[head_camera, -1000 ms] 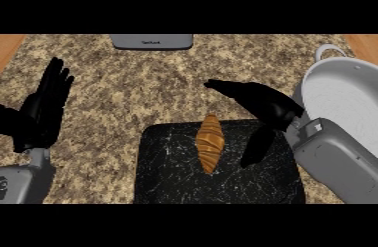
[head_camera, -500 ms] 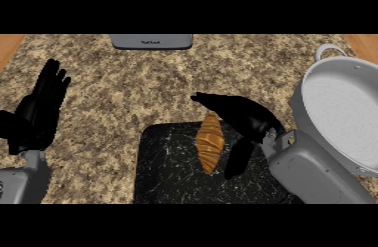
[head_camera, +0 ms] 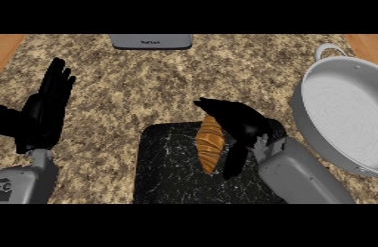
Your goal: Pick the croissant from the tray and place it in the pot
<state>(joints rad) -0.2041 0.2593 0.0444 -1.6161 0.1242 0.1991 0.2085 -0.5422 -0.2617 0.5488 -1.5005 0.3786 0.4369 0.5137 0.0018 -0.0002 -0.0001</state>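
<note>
A golden-brown croissant (head_camera: 210,150) lies lengthwise on the black marbled tray (head_camera: 166,166), near its middle. The grey pot (head_camera: 347,116), 1 handle showing, stands apart at the right.

The counter (head_camera: 148,76) is speckled stone, flecked brown, tan and cream, and it runs from the near edge to the far one under flat, even light. Bare wood shows at the far left corner (head_camera: 9,46) and the far right corner (head_camera: 363,41). A grey slab (head_camera: 150,41) sits at the far middle edge.
</note>
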